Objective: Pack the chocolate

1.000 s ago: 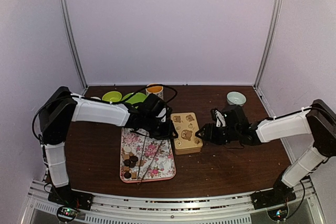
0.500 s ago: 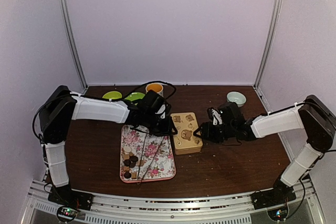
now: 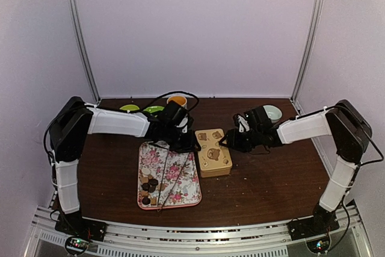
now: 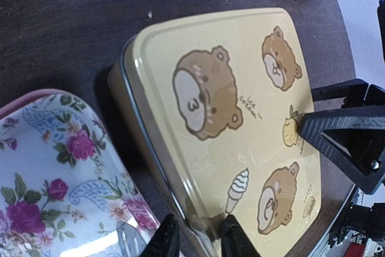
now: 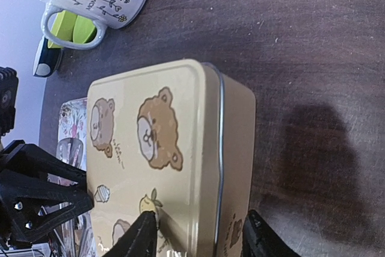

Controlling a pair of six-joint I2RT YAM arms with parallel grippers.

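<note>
Advanced right gripper (image 5: 198,239) since a second ago to straddle tin (image 3: 213,152) wall with jaws spread, pinched opposite rim in left gripper (image 4: 200,240), probably to brace and open tin, with chocolate (image 3: 148,188) lying unpacked at near end of tray (image 3: 183,170).

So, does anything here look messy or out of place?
Mostly tidy. One oddity: the thin metal tongs lie loose across the floral tray, spread in a V, their joined end seeming to poke past its near rim, beside the chocolate. The bear tin looks undamaged, lid on.
</note>
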